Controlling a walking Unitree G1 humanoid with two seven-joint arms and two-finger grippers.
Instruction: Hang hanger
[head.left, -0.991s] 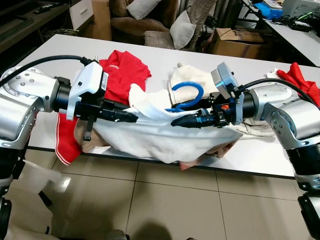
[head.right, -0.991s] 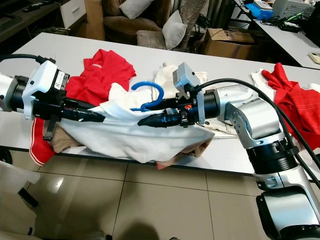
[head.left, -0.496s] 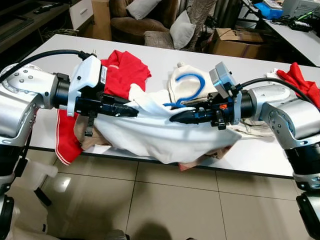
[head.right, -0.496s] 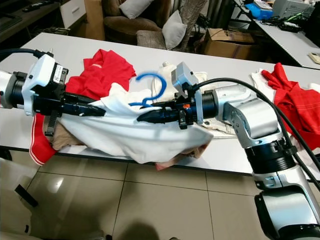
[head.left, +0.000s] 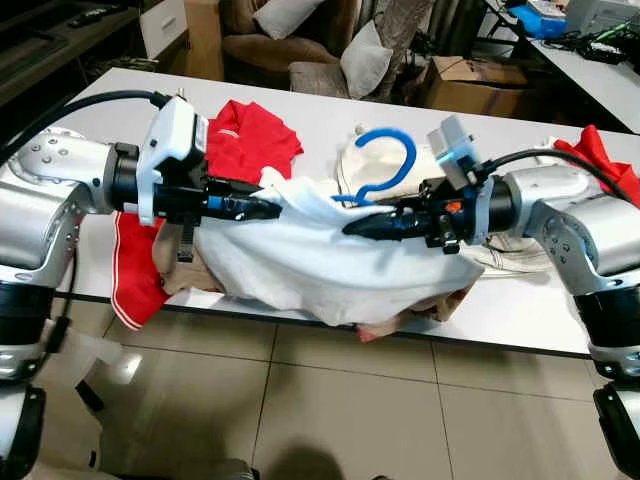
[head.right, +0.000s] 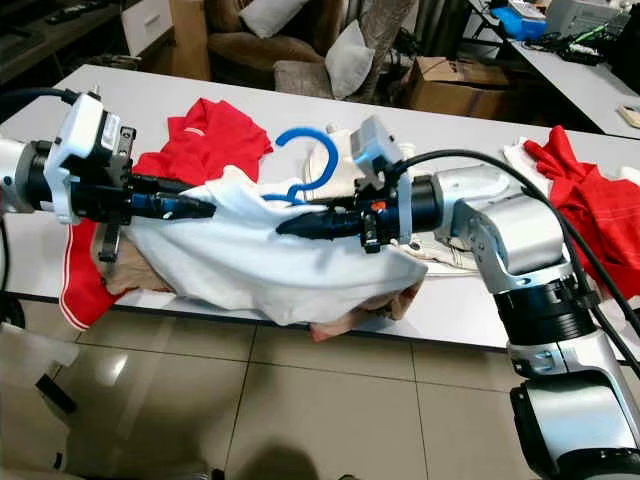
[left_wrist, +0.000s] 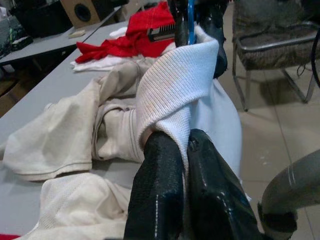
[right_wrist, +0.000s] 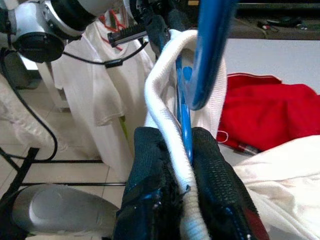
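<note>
A blue plastic hanger (head.left: 385, 160) stands hook-up inside the neck of a white shirt (head.left: 320, 270) that drapes over the table's front edge. My right gripper (head.left: 350, 227) is shut on the hanger's neck, with the shirt's ribbed collar (right_wrist: 160, 95) pinched in as well. In the right wrist view the blue hanger (right_wrist: 212, 45) rises straight out from between the fingers (right_wrist: 150, 160). My left gripper (head.left: 272, 207) is shut on the opposite side of the collar (left_wrist: 175, 85), pulling it taut towards the left. The hanger's shoulders are hidden inside the shirt.
A red garment (head.left: 250, 140) and cream clothes (head.left: 365, 150) lie on the white table (head.left: 130, 100) behind the shirt. More red cloth (head.left: 605, 165) lies at the right end. An armchair (head.left: 290, 40) and a cardboard box (head.left: 465, 80) stand beyond. Tiled floor (head.left: 330, 400) lies below.
The hanger's hook has swung from lying low to standing upright. Both grippers have risen slightly, the shirt collar still held between them.
</note>
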